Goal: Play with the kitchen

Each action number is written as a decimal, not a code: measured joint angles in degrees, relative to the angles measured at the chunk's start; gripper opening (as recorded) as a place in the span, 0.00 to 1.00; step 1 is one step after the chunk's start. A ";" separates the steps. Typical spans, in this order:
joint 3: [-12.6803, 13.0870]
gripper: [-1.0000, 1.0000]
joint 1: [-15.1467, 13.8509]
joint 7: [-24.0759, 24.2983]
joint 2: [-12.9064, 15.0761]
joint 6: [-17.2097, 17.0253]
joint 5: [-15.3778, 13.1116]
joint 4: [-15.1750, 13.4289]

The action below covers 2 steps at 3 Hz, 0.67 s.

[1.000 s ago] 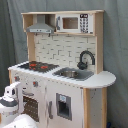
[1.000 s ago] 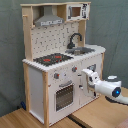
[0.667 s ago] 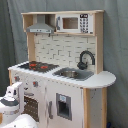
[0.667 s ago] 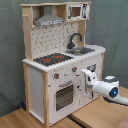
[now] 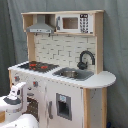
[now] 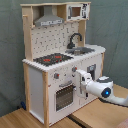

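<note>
Since approx. 1 s ago the gripper (image 6: 81, 79) has edged closer to the kitchen (image 6: 60, 65), its white tip now just at the front panel beside the oven door (image 6: 64, 96) in the second exterior view; the kitchen itself hasn't shifted.

Pictured: a tall light-wood & white toy kitchen standing centre frame in both exterior views, on a wooden floor (image 6: 30, 120) against a grey-green backdrop. On the counter, a black-and-red stovetop (image 5: 36, 65) sits next to a sink (image 5: 71, 74) w/ a black faucet (image 5: 86, 58). Above, a grey hood (image 5: 40, 25) and a microwave (image 5: 73, 23) share the top shelf; a pegboard back (image 6: 52, 41) shows in the second exterior view. Red knobs (image 6: 56, 76) line the front over the windowed oven.

The arm reaches in from the second exterior view's right, its wrist carrying a blue-lit ring (image 6: 106, 92). In the first exterior view the gripper (image 5: 16, 93) appears at lower left, near the oven side. The fingers are open.
</note>
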 joint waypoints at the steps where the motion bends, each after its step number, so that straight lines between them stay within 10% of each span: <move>1: 0.12 1.00 -3.44 -0.37 0.00 -1.29 -1.59 4.10; 2: 0.98 1.00 -3.43 -0.37 0.00 -2.67 -1.64 4.08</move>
